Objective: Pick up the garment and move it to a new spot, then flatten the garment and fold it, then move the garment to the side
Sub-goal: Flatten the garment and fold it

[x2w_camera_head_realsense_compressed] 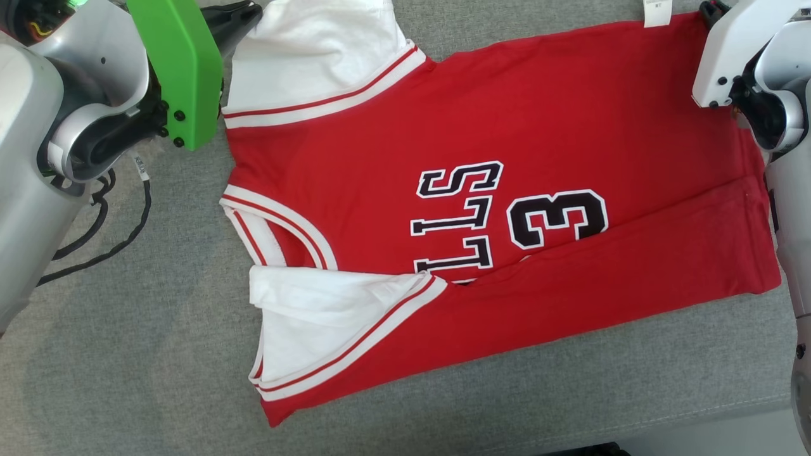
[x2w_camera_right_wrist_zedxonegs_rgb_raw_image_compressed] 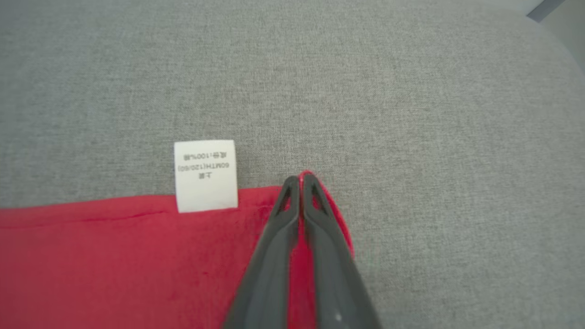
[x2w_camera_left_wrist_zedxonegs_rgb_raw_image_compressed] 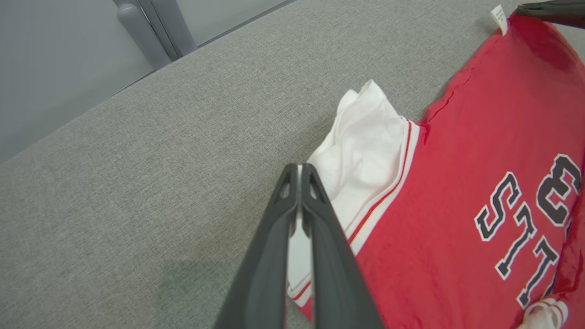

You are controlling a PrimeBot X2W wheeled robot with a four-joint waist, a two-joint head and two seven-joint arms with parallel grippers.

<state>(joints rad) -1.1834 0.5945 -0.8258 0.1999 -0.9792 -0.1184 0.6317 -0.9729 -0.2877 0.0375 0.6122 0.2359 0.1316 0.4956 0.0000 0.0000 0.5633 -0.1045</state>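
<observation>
A red garment point(x2w_camera_head_realsense_compressed: 507, 114) with white sleeves and black lettering lies flat on the grey cushion point(x2w_camera_head_realsense_compressed: 127, 354), its near long edge folded over. My left gripper point(x2w_camera_head_realsense_compressed: 253, 12) is at the far white sleeve point(x2w_camera_left_wrist_zedxonegs_rgb_raw_image_compressed: 365, 151). In the left wrist view its fingers are shut point(x2w_camera_left_wrist_zedxonegs_rgb_raw_image_compressed: 299, 168) on that sleeve's edge, a sliver of white between them. My right gripper point(x2w_camera_right_wrist_zedxonegs_rgb_raw_image_compressed: 299, 178) is shut on the garment's point(x2w_camera_right_wrist_zedxonegs_rgb_raw_image_compressed: 114, 265) far red corner, beside the white care label point(x2w_camera_right_wrist_zedxonegs_rgb_raw_image_compressed: 205, 176). In the head view that gripper point(x2w_camera_head_realsense_compressed: 709, 7) sits at the top right corner of the garment.
Black cables point(x2w_camera_head_realsense_compressed: 108, 240) hang beside my left arm. The cushion's front edge point(x2w_camera_head_realsense_compressed: 697, 418) runs along the lower right. A grey post point(x2w_camera_left_wrist_zedxonegs_rgb_raw_image_compressed: 137, 32) and pale wall stand beyond the cushion's far edge. Bare grey fabric surrounds the garment.
</observation>
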